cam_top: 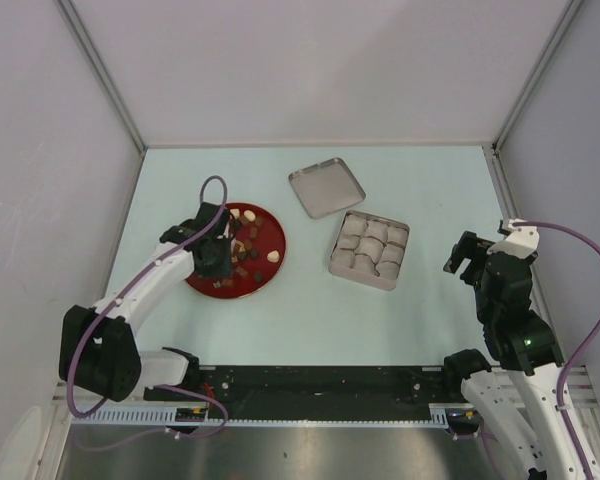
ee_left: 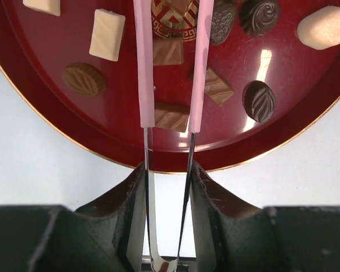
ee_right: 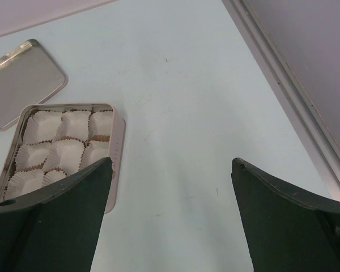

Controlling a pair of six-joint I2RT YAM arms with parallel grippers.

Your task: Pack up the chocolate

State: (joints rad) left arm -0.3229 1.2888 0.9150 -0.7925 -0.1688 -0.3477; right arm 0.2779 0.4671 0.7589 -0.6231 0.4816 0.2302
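The chocolate (cam_top: 248,248) lies as several small dark brown and cream-white pieces on the red plate (cam_top: 272,232). My left gripper (cam_top: 216,256) hovers over the plate's near-left part, shut on a pair of metal tweezers with pink sleeves (ee_left: 144,85). In the left wrist view, my left gripper (ee_left: 168,170) holds the tweezers' arms apart on either side of two brown pieces (ee_left: 171,116) on the plate (ee_left: 45,113). The tweezer tips run out of view. A cream piece (ee_left: 106,34) and a dark oval piece (ee_left: 259,101) lie beside them. My right gripper (cam_top: 470,255) is open and empty, right of the tin.
A square metal tin (cam_top: 333,268) with white paper cups stands right of the plate; it also shows in the right wrist view (ee_right: 118,153). Its lid (cam_top: 326,187) lies behind it, also in the right wrist view (ee_right: 22,79). Grey walls enclose the table.
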